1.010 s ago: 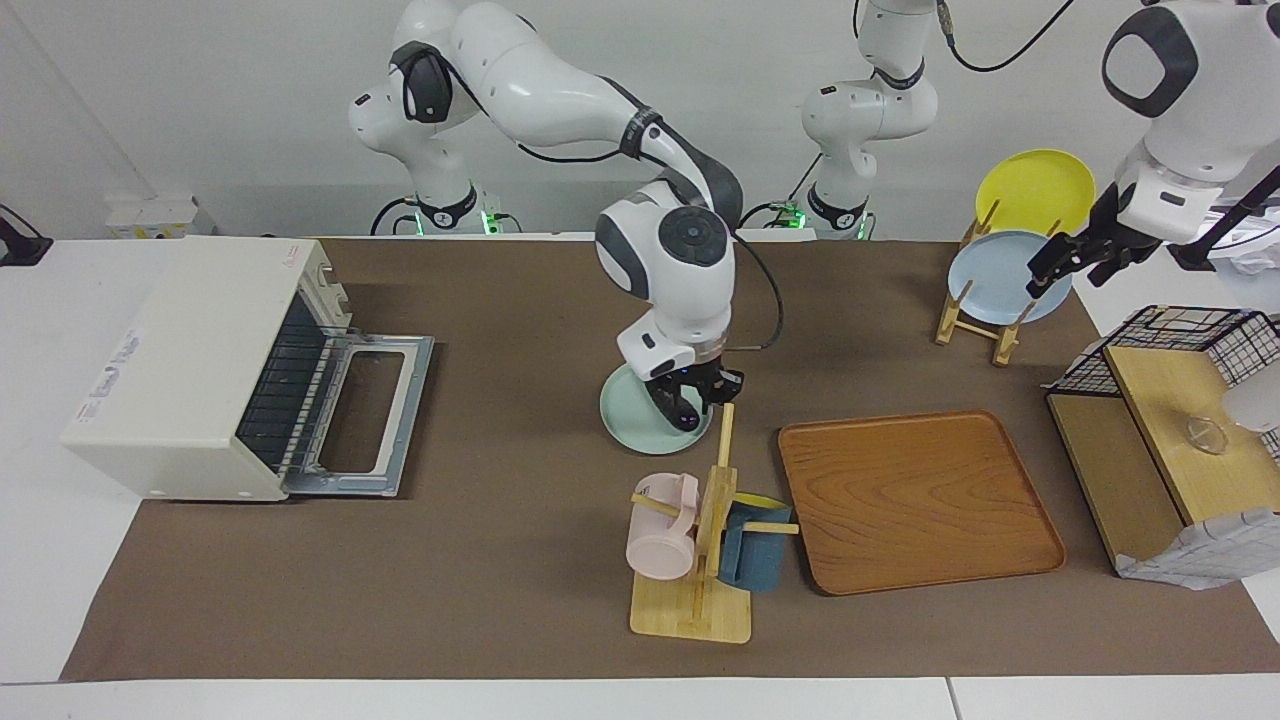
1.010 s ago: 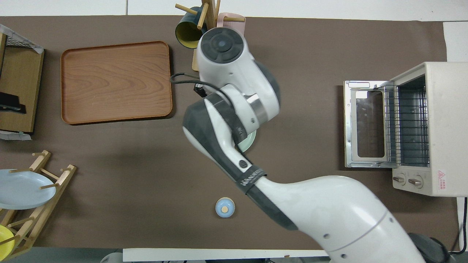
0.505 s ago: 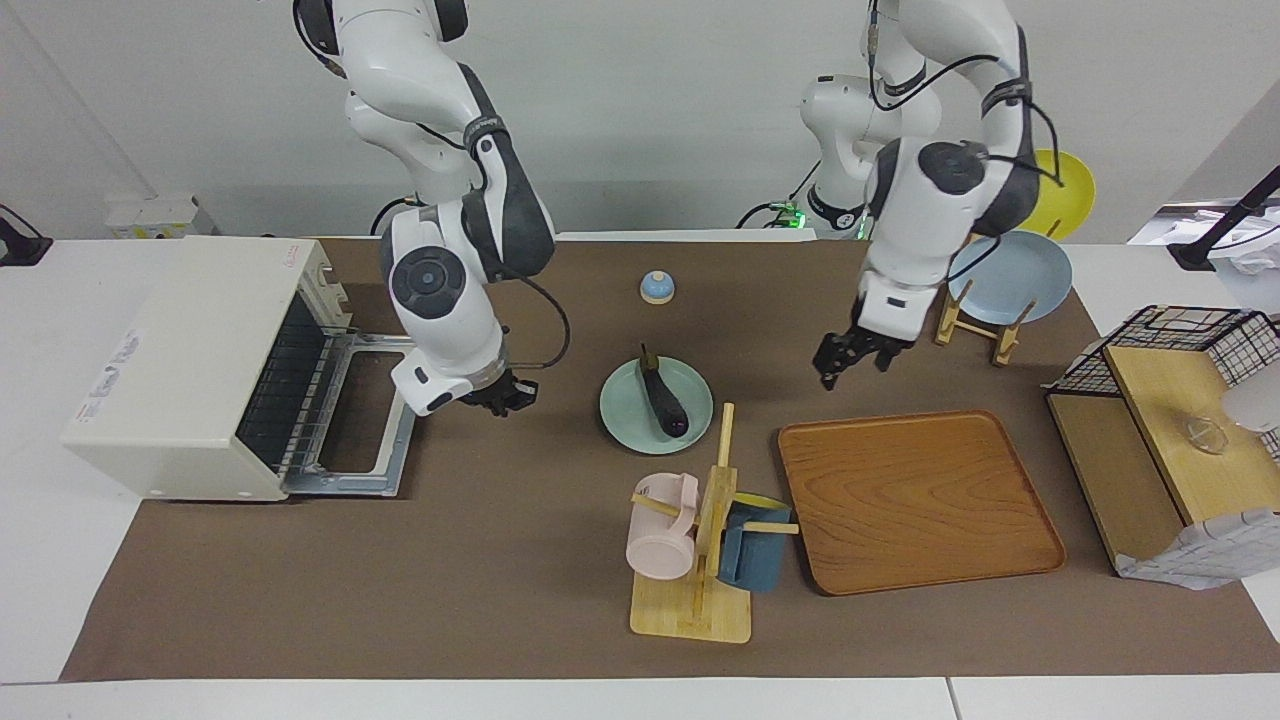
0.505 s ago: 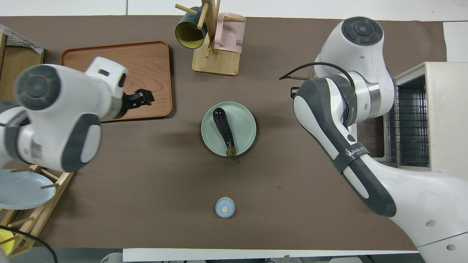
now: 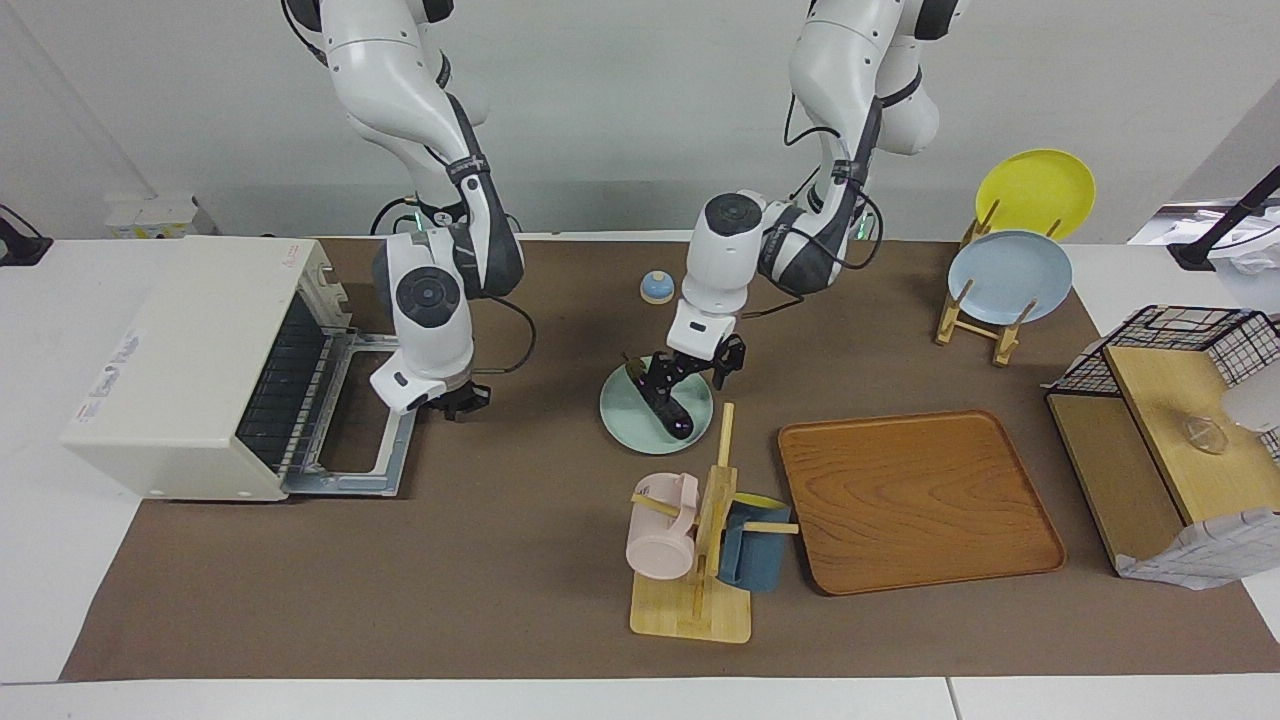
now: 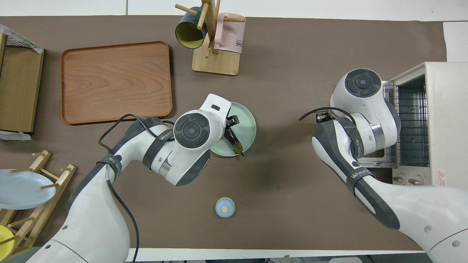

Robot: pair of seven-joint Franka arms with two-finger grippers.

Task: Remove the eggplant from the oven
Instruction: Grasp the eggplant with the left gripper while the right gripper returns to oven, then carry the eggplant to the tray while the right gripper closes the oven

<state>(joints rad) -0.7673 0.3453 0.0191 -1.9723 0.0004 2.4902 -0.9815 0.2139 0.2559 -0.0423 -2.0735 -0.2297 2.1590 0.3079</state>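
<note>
Nearest the robots, a small blue bell (image 5: 656,287) stands on the brown worktop (image 5: 520,560) between the two arm bases. A little farther out, the pale green plate (image 5: 625,412) carries the eggplant (image 5: 672,415), which lies flat on it, out of the oven, its green stem end pointing toward the robots. The left gripper (image 5: 690,368) is down over the stem half of the eggplant, its dark fingers (image 5: 657,378) straddling the fruit; whether they are pinching it or merely set around it I cannot tell. Toward the right arm's end of the worktop sits the cream oven (image 5: 190,370), its door (image 5: 365,415) folded flat open (the wire rack inside shows bare bars). The right gripper (image 5: 458,400) hangs over the edge of that open door, and its fingers' state cannot be made out either. Farther from the robots than the plate stands the wooden mug tree (image 5: 700,560) with a pink mug (image 5: 660,540) and a blue mug (image 5: 752,560), and beside it, toward the left arm's end, lies the wooden tray (image 5: 915,500).
</note>
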